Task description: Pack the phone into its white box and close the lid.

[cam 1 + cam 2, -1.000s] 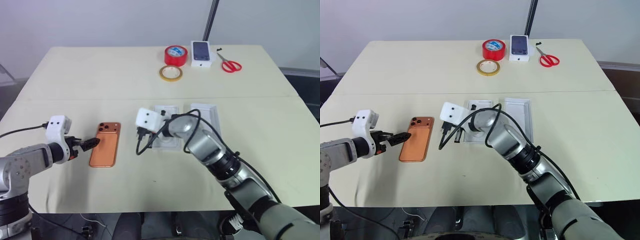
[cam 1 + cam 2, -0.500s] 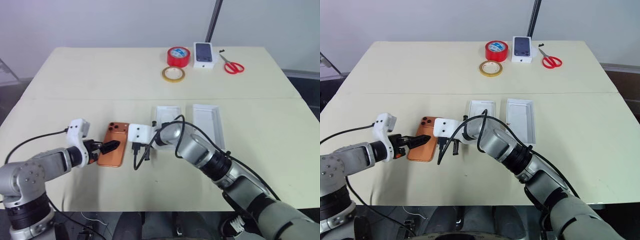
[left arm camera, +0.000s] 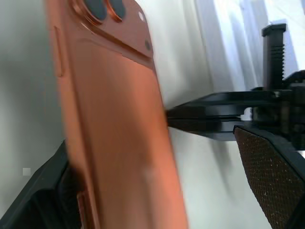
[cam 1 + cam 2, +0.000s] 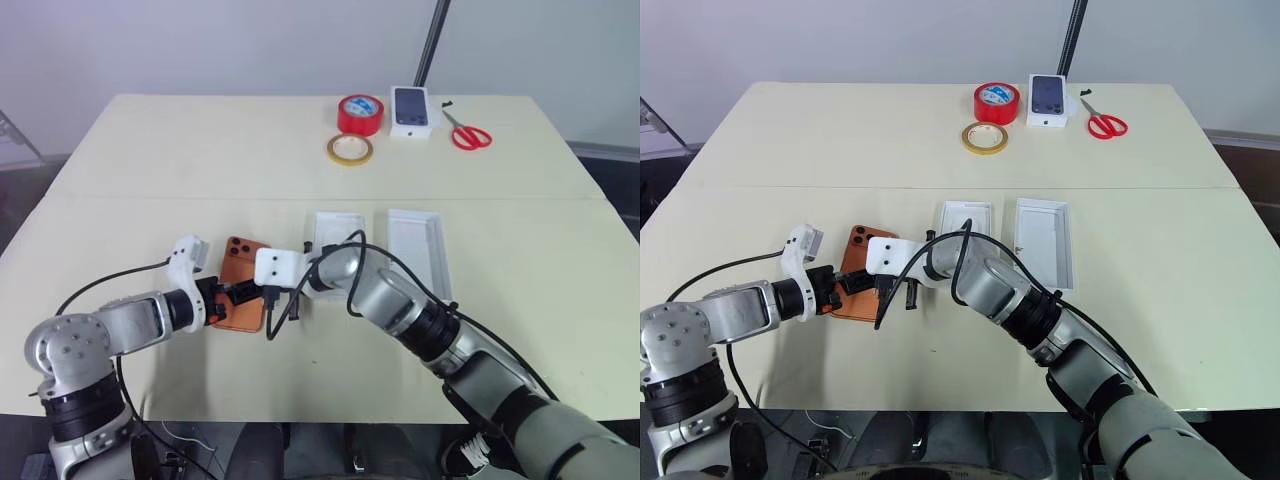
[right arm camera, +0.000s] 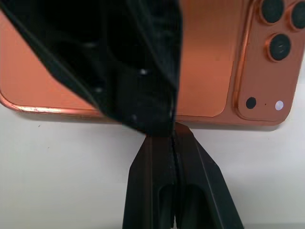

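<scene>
Two grippers meet at the slim orange smartphone (image 4: 243, 298) lying lower left of centre on the cream table (image 4: 200, 160) in the left eye view; the left gripper (image 4: 232, 299) straddles it with jaws spread wide, while the right gripper (image 4: 268, 300) is clenched on nothing. Right of it, the shallow white cardboard tray (image 4: 334, 231) and the plain white cardboard lid (image 4: 418, 246) lie side by side, both empty. In the left wrist view the phone's long edge sits between the left fingers (image 3: 269, 176). In the right wrist view the pinched right fingertips (image 5: 167, 143) touch that edge. Packing looks barely begun: lifting, placing and lidding remain.
</scene>
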`<act>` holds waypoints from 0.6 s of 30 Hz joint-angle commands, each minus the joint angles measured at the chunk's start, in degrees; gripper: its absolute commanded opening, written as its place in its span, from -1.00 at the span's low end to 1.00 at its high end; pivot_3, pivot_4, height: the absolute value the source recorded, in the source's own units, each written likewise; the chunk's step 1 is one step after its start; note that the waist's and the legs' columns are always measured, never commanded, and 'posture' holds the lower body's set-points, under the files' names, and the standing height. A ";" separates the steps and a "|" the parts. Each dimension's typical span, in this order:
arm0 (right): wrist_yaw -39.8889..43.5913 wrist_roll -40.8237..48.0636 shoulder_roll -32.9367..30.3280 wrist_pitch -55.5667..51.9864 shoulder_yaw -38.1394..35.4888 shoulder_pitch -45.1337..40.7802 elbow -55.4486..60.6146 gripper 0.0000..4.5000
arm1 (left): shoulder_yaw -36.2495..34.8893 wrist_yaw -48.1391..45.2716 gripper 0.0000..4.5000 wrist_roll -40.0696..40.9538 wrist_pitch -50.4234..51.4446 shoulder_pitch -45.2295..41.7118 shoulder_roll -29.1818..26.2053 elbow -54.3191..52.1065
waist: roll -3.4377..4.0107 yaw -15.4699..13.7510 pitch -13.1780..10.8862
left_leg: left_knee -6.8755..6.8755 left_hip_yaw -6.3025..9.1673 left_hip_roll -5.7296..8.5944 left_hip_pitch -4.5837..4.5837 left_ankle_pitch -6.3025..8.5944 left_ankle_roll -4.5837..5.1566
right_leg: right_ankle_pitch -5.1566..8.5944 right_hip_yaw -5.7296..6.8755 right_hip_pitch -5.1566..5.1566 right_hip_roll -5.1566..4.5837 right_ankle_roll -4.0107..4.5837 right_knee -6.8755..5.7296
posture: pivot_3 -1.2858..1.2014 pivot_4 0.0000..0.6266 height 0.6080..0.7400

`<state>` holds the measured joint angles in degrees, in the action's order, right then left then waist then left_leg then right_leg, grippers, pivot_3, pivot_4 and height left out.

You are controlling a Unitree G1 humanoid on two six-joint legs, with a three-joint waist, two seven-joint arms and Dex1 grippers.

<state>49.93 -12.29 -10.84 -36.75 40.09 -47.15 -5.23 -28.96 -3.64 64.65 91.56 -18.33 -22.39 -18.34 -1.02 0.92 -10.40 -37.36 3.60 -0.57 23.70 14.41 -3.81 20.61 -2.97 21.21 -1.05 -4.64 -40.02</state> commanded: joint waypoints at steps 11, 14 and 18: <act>-0.06 -0.32 0.03 -0.54 -0.24 1.26 2.85 -1.00 | -4.45 6.34 0.21 7.32 0.94 -0.08 -2.15 5.67 | 0.00 0.28 0.00 | 0.05 0.00 -0.02 0.00 -0.04 -0.08 | 0.00 -0.01 0.06 0.02 0.00 0.00 | 0.03 -0.52 1.00; 0.07 -0.35 -0.03 -0.59 -0.13 1.42 3.13 -1.00 | -5.16 7.21 -0.23 8.79 0.94 0.27 -2.61 6.67 | -0.02 0.20 0.00 | 0.08 0.00 -0.02 0.00 -0.05 -0.09 | 0.00 -0.02 0.09 0.02 0.00 0.00 | 0.03 -0.52 1.00; 0.15 -0.46 -0.03 -0.56 -0.13 1.36 3.21 -1.00 | -6.56 8.35 -0.23 10.78 0.94 1.09 -3.17 8.18 | -0.03 0.26 0.00 | 0.09 -0.01 -0.02 0.00 -0.05 -0.09 | 0.00 -0.02 0.09 0.02 0.00 0.01 | 0.03 -0.52 1.00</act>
<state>49.83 -12.67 -11.05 -37.16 40.07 -45.97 -3.63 -33.70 4.23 73.30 92.00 -17.69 -24.79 -9.97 -1.05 1.18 -10.40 -37.26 3.60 -0.60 23.70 14.36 -3.90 20.62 -2.98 21.31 -1.03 -4.64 -40.01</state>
